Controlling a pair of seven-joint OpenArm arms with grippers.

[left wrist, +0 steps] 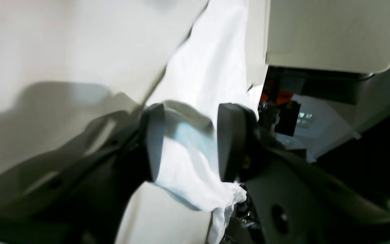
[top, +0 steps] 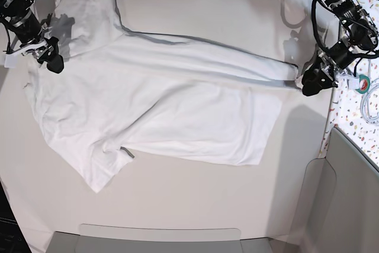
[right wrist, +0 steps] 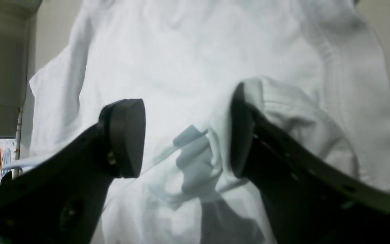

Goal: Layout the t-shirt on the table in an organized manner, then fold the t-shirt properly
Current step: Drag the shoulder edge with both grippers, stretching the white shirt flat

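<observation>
With both the left gripper (top: pixel 309 85) and the right gripper (top: pixel 52 57) spread apart and holding nothing, the t-shirt (top: pixel 160 111) lies crosswise on the table (top: pixel 195 205), so each arm should lift straight off without dragging fabric.

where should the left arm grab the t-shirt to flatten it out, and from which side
Grip the t-shirt at its hem corner, probably from the table edge side. There the fabric is bunched into a raised fold between the left gripper jaws, which are open, so there is a ridge to pinch. Elsewhere the shirt lies mostly flat.
</observation>
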